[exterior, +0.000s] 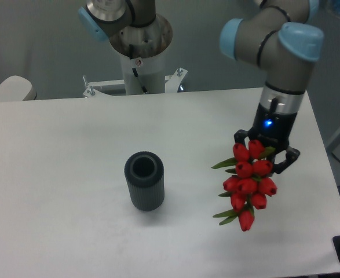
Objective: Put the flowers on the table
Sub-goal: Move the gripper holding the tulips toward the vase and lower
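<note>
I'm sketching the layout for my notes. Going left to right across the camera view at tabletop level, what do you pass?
Vase → flowers, held over the table by the gripper.

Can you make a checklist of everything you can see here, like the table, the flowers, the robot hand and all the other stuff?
Surface: white table, bare apart from the vase.
Job's things: flowers, red tulips with green leaves, held by the gripper; whether they touch the table cannot be told.
Clutter: dark grey ribbed vase, upright, empty, left of the flowers and apart from them.
Grippers: gripper closed on the bunch near its upper end, blue light lit above it.
Cables: a dark cable beyond the table's right edge.
Surroundings: robot base behind the far edge; grey wall behind.
</note>
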